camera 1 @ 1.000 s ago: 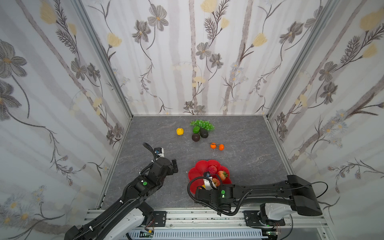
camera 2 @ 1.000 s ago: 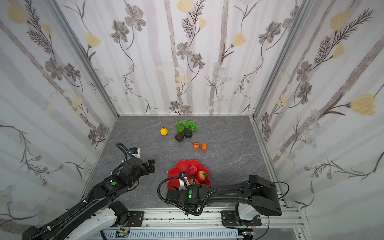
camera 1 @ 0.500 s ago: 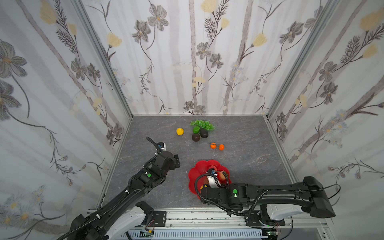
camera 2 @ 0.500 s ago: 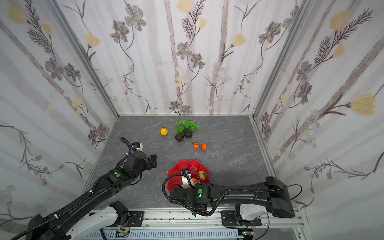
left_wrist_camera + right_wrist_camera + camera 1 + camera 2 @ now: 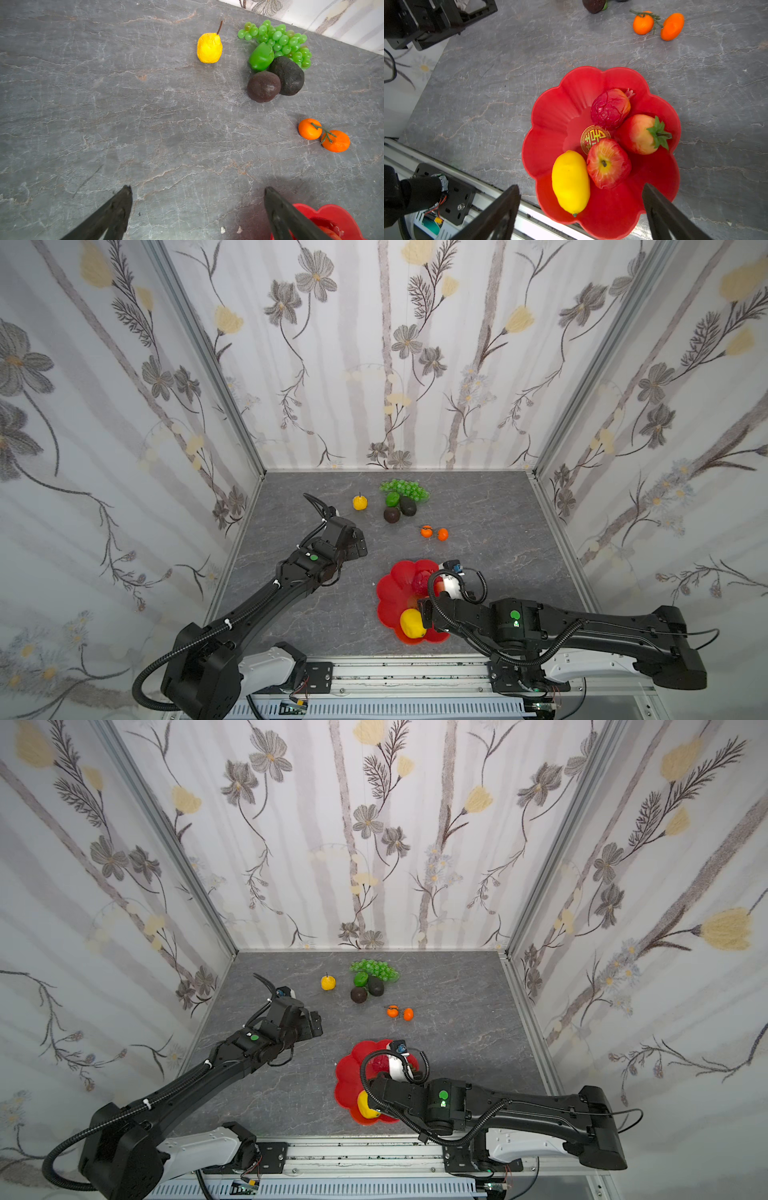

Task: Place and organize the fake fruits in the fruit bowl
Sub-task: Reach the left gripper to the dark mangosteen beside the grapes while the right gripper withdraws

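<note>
The red scalloped fruit bowl sits near the table's front edge. It holds a yellow lemon, a red apple, a strawberry and a dark red wrinkled fruit. My right gripper hovers open above the bowl's near side, holding nothing. Farther back lie a yellow pear, a green grape bunch, a lime, two avocados and two oranges. My left gripper is open over bare table, short of these fruits.
Floral walls close in the grey stone-patterned table at the left, back and right. A metal rail with both arm bases runs along the front edge just in front of the bowl. In both top views, the right arm's wrist covers part of the bowl.
The right jaws have spread wider and the arm has drawn back over the bowl's front, leaving the lemon lying free in it. The left arm has stretched farther toward the back fruits.
</note>
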`<state>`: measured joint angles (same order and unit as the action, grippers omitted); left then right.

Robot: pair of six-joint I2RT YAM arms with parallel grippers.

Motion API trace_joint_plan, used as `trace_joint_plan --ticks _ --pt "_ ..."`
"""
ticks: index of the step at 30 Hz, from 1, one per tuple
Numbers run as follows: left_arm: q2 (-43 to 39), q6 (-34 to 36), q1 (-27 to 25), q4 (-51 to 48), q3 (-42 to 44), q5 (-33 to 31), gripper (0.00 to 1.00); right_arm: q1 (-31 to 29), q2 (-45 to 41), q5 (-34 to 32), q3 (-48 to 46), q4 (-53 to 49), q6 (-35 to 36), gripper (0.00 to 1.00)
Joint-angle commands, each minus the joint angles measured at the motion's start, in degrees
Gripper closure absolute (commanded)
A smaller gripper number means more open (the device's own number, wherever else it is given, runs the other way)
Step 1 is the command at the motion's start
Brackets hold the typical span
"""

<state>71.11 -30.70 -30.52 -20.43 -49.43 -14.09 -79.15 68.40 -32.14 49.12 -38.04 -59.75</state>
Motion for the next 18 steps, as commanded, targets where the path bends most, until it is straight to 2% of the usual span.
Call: trace_joint_plan --ticks 1,11,18 --pt "3.97 -0.78 0.29 -0.94 -2.88 0.65 0.00 2.31 -3.68 -2.21 -2.70 5.32 2.40 0.08" --pt "22.11 0.00 2.26 -4.01 -18.36 -1.06 0.00 10.25 -18.43 -1.59 -15.08 12.05 4.67 0.06" --pt "38.28 1.87 2.65 -7.75 -33.24 0.20 0.06 12.77 -25.25 -1.46 -20.45 13.70 6.11 0.06"
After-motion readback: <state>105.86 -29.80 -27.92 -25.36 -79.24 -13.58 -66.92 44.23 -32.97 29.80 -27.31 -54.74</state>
